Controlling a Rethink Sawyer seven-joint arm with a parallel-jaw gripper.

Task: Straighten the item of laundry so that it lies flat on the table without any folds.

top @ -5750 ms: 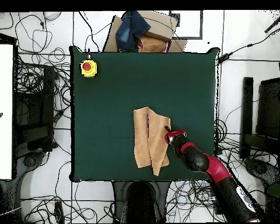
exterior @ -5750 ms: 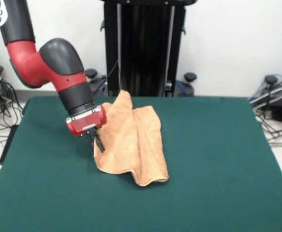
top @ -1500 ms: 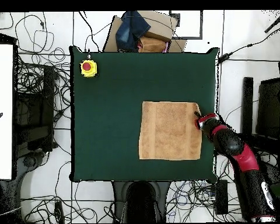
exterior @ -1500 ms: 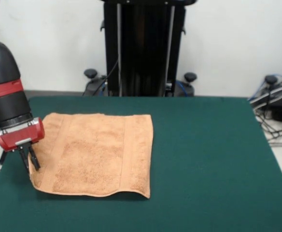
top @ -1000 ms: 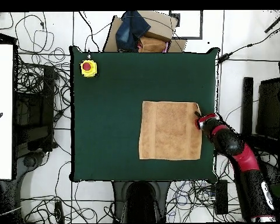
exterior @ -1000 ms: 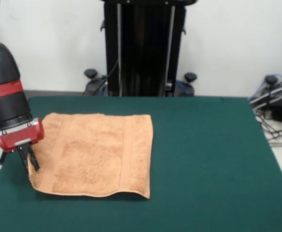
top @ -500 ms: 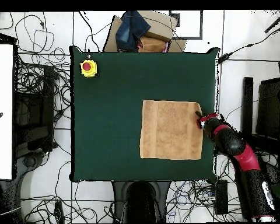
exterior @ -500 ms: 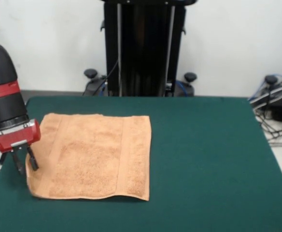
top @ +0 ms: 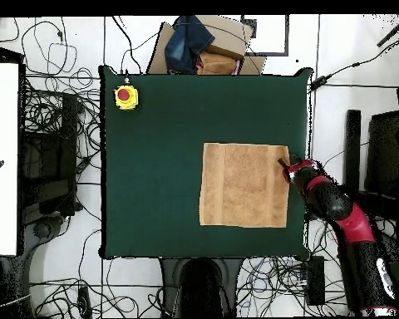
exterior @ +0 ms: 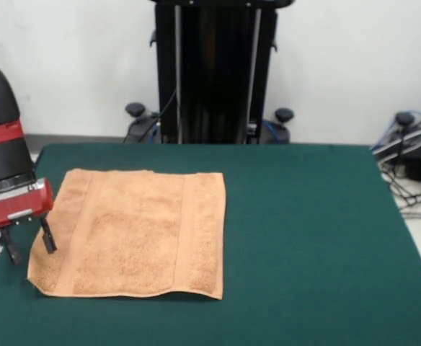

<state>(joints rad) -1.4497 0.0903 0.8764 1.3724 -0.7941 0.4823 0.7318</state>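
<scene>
Towel (exterior: 135,231): spread as a single layer on the table (exterior: 311,238), toward the side nearest the arm; in the overhead view it is seen as a plain rectangle (top: 243,184).
Folds: none are seen; only a slight waviness is noted along the near hem and a small lift at the corner below the end effector.
End effector (exterior: 29,244): fingers spread apart, nothing pinched, one tip over the towel's edge and one off it.
Progress: judged nearly complete; at most, the lifted corner is left to be smoothed.

One towel (exterior: 135,231), one table (exterior: 311,238) (one yellow button box (top: 126,97))
</scene>
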